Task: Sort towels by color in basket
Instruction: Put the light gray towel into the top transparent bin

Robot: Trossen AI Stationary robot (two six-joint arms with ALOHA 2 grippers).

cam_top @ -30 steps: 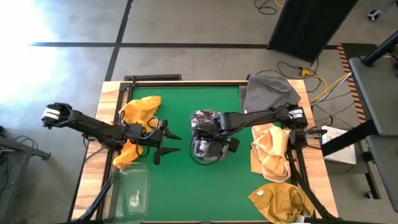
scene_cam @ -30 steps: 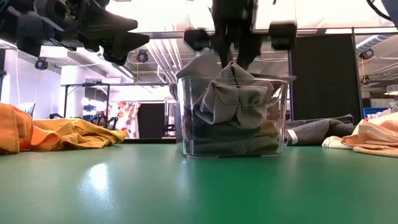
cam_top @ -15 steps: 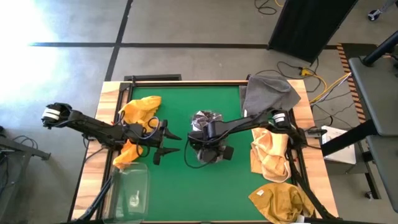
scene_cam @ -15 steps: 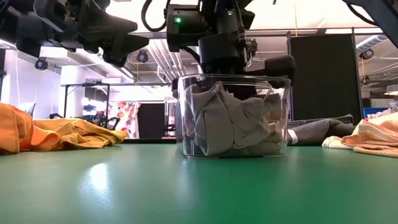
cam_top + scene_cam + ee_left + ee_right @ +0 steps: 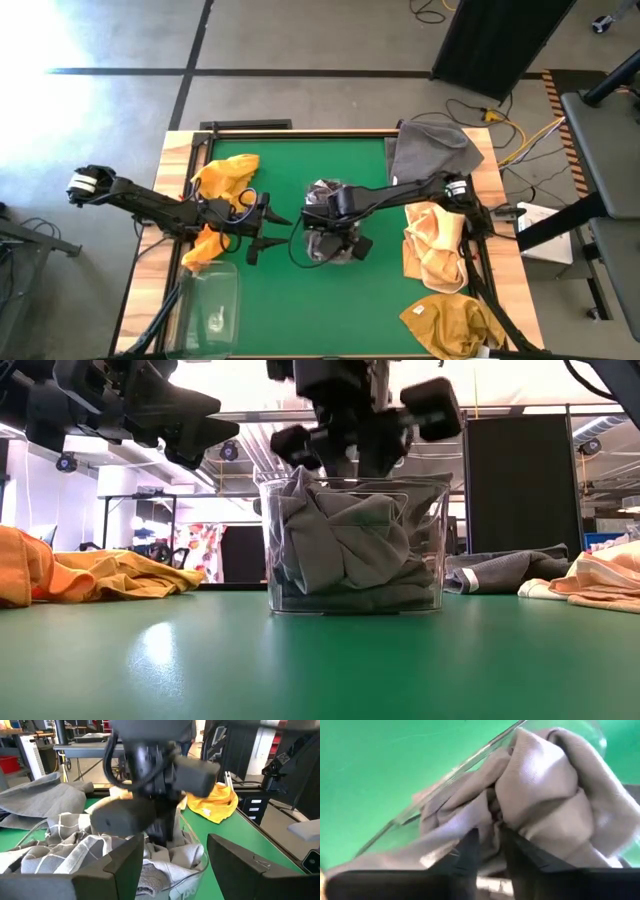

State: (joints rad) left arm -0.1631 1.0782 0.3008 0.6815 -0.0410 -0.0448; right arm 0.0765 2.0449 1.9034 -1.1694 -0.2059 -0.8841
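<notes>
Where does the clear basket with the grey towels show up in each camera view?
High view: clear basket at the green mat's middle, under the right gripper.
Low view: basket centre frame, grey towels inside.
Left wrist view: basket rim at lower centre, ahead of the left gripper.
Right wrist view: rim crosses diagonally.
Shared landmark: the right gripper above the basket.

A robotics lab or workshop is indicated. A wooden bench (image 5: 150, 300) with a green mat (image 5: 290, 300) is set on a bare concrete floor (image 5: 300, 40) marked with dark tape lines, and loose cables (image 5: 520, 130) are trailed beside it. Beyond the bench, exposed ceiling ducts (image 5: 255, 445), metal racks (image 5: 125, 525) and black partition panels (image 5: 515, 480) are seen.
</notes>
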